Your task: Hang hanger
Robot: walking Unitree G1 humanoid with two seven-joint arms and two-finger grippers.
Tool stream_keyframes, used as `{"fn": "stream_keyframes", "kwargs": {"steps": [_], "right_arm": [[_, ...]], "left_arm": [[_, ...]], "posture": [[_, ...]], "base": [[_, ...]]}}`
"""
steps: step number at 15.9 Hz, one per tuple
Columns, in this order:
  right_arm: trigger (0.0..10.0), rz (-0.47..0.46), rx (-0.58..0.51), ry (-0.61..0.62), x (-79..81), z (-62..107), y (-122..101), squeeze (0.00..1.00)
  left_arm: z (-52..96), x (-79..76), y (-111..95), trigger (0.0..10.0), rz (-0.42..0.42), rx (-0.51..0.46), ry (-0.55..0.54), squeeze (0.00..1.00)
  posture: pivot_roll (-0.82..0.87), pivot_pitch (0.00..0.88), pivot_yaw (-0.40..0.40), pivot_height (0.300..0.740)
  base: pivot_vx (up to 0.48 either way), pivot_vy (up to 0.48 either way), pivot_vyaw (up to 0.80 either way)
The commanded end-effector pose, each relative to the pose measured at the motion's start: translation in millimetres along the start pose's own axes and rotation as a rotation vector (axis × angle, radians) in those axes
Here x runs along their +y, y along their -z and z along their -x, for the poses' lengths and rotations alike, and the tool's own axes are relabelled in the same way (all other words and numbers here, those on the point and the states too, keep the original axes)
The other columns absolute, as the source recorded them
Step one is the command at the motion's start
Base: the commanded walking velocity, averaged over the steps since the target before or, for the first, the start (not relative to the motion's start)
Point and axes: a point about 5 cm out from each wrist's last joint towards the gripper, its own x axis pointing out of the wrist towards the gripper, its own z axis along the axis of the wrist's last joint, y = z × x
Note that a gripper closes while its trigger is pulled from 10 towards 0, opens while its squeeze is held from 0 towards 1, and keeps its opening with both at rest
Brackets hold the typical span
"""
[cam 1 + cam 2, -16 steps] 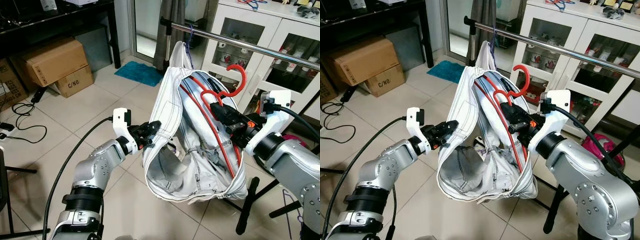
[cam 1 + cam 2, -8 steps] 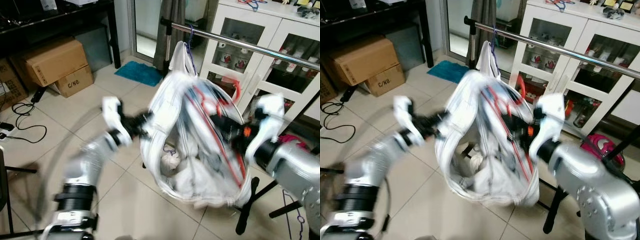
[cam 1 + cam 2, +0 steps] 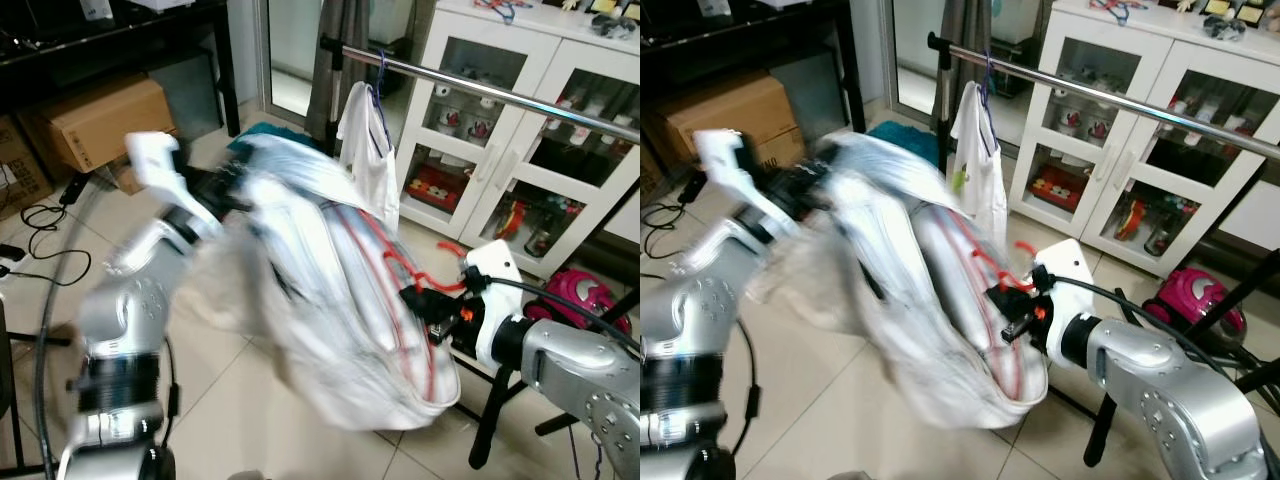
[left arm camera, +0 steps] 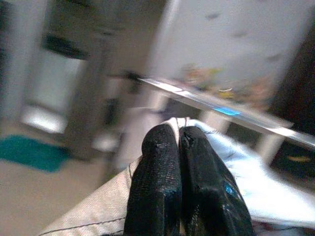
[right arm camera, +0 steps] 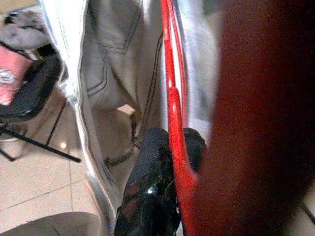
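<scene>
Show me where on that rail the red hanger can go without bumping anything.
The rail is bare to the right of the white shirt, along the stretch in front of the white cabinet. It is crowded at the rail's left end, where the shirt hangs and the garment spreads between the left gripper and the right gripper holding the red hanger.

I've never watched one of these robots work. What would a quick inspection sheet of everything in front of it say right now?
Surface: tiled floor, no table.
Job's things: red hanger inside a white garment, motion-blurred; steel rail above carries a hung white shirt.
Clutter: cardboard boxes, teal mat, pink bag.
Grippers: left gripper pinches the garment's edge, raised; right gripper clamps the hanger, held low.
Cables: black cords on the floor; black cables run along both arms.
Surroundings: white glass-door cabinet, dark desk.
</scene>
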Motion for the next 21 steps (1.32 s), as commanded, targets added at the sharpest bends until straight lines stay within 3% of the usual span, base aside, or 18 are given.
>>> {"fn": "stream_keyframes", "kwargs": {"steps": [1, 3, 4, 7, 8, 9, 10, 11, 13, 15, 16, 17, 19, 21], "right_arm": [[0.0, 0.003, -0.043, 0.030, -7.7, 7.0, -6, 0.00], [0.0, -0.022, -0.113, 0.024, -11.5, 13.1, -13, 0.00], [0.0, -0.056, -0.156, 0.011, -11.3, 16.7, -14, 0.00], [0.0, -0.181, -0.307, -0.007, -13.1, 20.8, -22, 0.00], [0.0, -0.151, -0.275, -0.053, -8.0, 20.8, -19, 0.00], [0.0, -0.125, -0.247, -0.058, -6.7, 20.0, -16, 0.00], [0.0, -0.135, -0.258, -0.040, -6.9, 17.5, -17, 0.00], [0.0, -0.149, -0.286, -0.077, -3.5, 16.7, -22, 0.00], [0.0, -0.121, -0.250, -0.281, 19.3, 21.4, -21, 0.00], [0.0, 0.044, 0.023, -0.101, 4.3, 11.1, 9, 0.00], [0.0, 0.045, 0.068, -0.039, -3.4, 5.8, 13, 0.00], [0.0, 0.055, 0.095, -0.004, -8.1, 0.8, 12, 0.00], [0.0, 0.047, 0.136, -0.012, -9.7, -4.5, 14, 0.00], [0.0, 0.126, 0.220, -0.025, -12.2, -6.6, 22, 0.00]], "left_arm": [[-1.1, 5.6, -9, 0.0, -0.086, -0.024, -0.048, 0.00], [2.2, 21.5, -12, 0.0, -0.066, -0.086, -0.236, 0.00], [5.1, 31.2, -12, 0.0, -0.008, -0.124, -0.322, 0.00], [6.9, 37.4, 2, 0.0, 0.084, -0.134, -0.397, 0.00], [7.3, 40.5, 2, 0.0, 0.092, -0.149, -0.437, 0.00], [4.2, 35.9, 3, 0.0, 0.055, -0.127, -0.391, 0.00], [-2.7, 24.9, 5, 0.0, 0.051, -0.094, -0.303, 0.00], [-6.2, 20.7, 10, 0.0, 0.075, -0.064, -0.285, 0.00], [-9.3, 31.6, 11, 0.0, 0.153, -0.090, -0.392, 0.00], [-21.3, 16.6, -2, 0.0, -0.032, -0.055, -0.194, 0.00], [-26.4, 3.1, -2, 0.0, -0.161, 0.013, -0.056, 0.00], [-29.3, -8.2, 1, 0.0, -0.225, 0.063, 0.041, 0.00], [-33.9, -20.8, 2, 0.0, -0.188, 0.059, 0.107, 0.00], [-35.2, -39.2, 5, 0.0, -0.166, 0.082, 0.254, 0.00]], "posture": [[0.03, 0.000, -0.044, 0.740], [0.02, 0.000, -0.038, 0.740], [0.02, 0.000, -0.036, 0.740], [0.02, 0.000, -0.034, 0.740], [0.02, 0.000, -0.034, 0.740], [0.02, 0.000, -0.036, 0.740], [0.02, 0.000, -0.037, 0.740], [0.02, 0.000, -0.037, 0.740], [0.02, 0.000, -0.043, 0.740], [0.02, 0.000, -0.041, 0.740], [0.03, 0.000, -0.040, 0.740], [0.02, 0.000, -0.040, 0.740], [0.03, 0.000, -0.045, 0.740], [0.03, 0.000, -0.048, 0.740]], "base": [[0.000, 0.000, 0.00], [0.000, 0.000, 0.00], [0.000, 0.000, 0.00], [0.000, 0.000, 0.00], [0.000, 0.000, 0.00], [0.000, 0.000, 0.00], [0.000, 0.000, 0.00], [0.000, 0.000, 0.00], [0.000, 0.000, 0.00], [0.000, 0.000, 0.00], [0.000, 0.000, 0.00], [0.000, 0.000, 0.00], [0.000, 0.000, 0.00], [0.000, 0.000, 0.00]]}}
